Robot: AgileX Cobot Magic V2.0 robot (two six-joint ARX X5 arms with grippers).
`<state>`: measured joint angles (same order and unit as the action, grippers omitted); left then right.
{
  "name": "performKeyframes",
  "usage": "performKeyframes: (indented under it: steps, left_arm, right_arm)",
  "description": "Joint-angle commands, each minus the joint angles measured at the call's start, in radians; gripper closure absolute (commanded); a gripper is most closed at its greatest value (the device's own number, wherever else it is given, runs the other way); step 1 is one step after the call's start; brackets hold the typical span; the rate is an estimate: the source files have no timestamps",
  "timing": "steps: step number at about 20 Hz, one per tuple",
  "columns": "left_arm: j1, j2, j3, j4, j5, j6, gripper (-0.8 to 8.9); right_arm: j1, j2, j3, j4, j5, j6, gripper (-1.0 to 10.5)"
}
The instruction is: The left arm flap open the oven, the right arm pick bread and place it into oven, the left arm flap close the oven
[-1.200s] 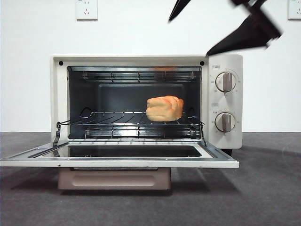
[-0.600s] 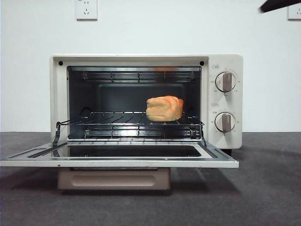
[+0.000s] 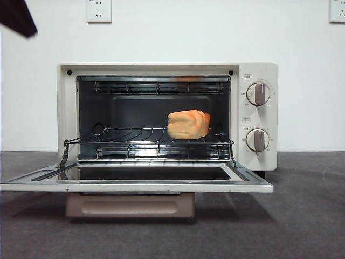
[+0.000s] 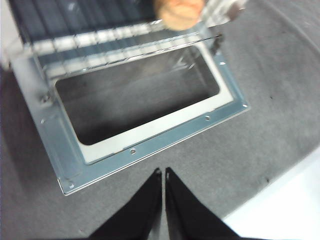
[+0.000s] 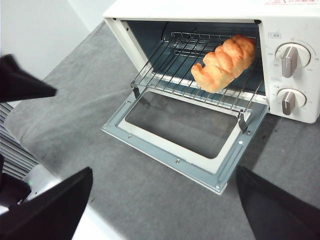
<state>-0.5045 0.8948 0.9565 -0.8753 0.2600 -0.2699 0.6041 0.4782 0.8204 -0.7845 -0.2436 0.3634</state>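
Bread in, door down: I'm at the closing step.

The bread (image 3: 188,124) lies on the rack's right side inside the oven (image 3: 259,70), its long axis running front to back, one end toward the opening. My left gripper (image 4: 163,172), jaws pressed together and holding nothing, hovers above the table just beyond the lowered door (image 4: 150,142). Next I judge it must get under the door's front edge and swing it up. My right gripper (image 5: 162,200) hangs spread wide and empty, well clear.
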Motion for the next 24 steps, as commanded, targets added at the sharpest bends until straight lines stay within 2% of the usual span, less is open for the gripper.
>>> performKeyframes:
  steps: [1,5,7,9,12,16,24]
  left_arm:
    - [0.106,0.042,0.016,0.005,0.112,-0.001,7.99]
    - [0.314,0.08,-0.047,0.013,0.215,0.044,7.99]
    - [0.401,0.08,-0.134,0.074,0.291,0.012,7.99]
    - [0.451,0.081,-0.233,0.164,0.325,-0.035,7.99]
    - [0.483,0.093,-0.365,0.273,0.324,-0.094,7.99]
    - [0.488,0.156,-0.436,0.304,0.262,-0.09,7.99]
    - [0.482,0.378,-0.436,0.403,0.392,-0.084,7.99]
  right_arm:
    - [0.009,-0.014,0.013,-0.018,-0.003,-0.007,4.9]
    - [0.009,-0.037,0.013,-0.077,-0.004,-0.005,4.9]
    - [0.009,-0.038,0.013,-0.086,-0.004,-0.005,4.9]
    - [0.009,-0.038,0.013,-0.084,-0.004,-0.004,4.9]
    - [0.009,-0.038,0.013,-0.084,-0.003,-0.005,4.9]
    - [0.009,-0.037,0.013,-0.076,0.001,-0.005,4.9]
    - [0.009,-0.037,0.013,-0.072,0.001,-0.005,4.9]
